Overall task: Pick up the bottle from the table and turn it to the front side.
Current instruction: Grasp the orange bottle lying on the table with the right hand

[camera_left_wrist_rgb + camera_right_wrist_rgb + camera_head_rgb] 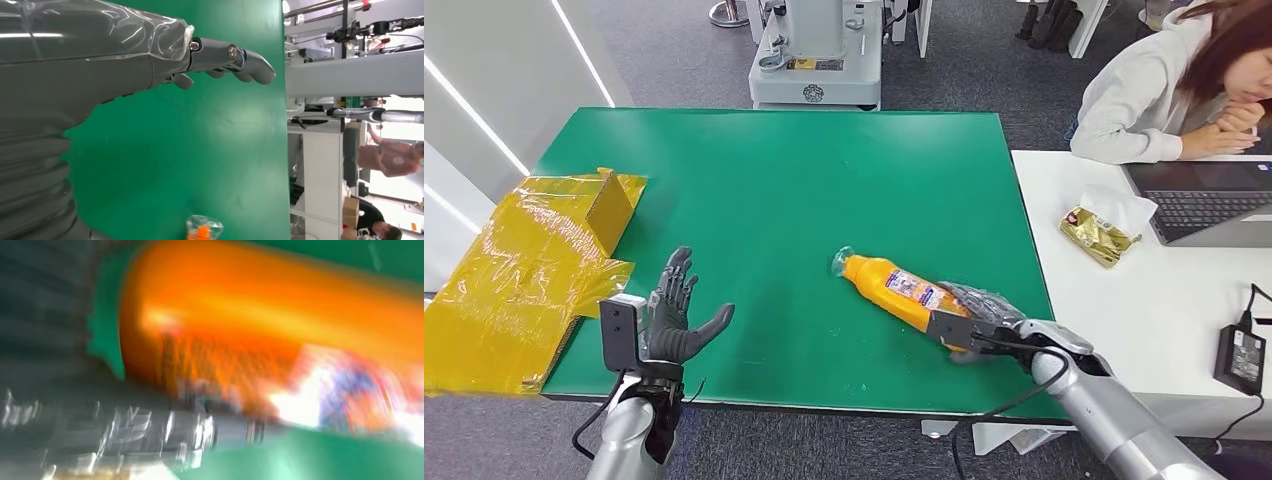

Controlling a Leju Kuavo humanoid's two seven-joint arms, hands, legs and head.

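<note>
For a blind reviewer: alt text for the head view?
An orange bottle lies on its side on a green table, its base at the right hand. The left hand is open above the near edge, beside yellow packaging.

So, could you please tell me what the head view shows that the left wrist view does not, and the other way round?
Head view alone: the right robot hand at the base of the orange bottle, the yellow-wrapped box, a seated person and a laptop.
Left wrist view alone: shelving beyond the table's edge.
Both: the green table, the open left robot hand and the bottle's cap end.
</note>
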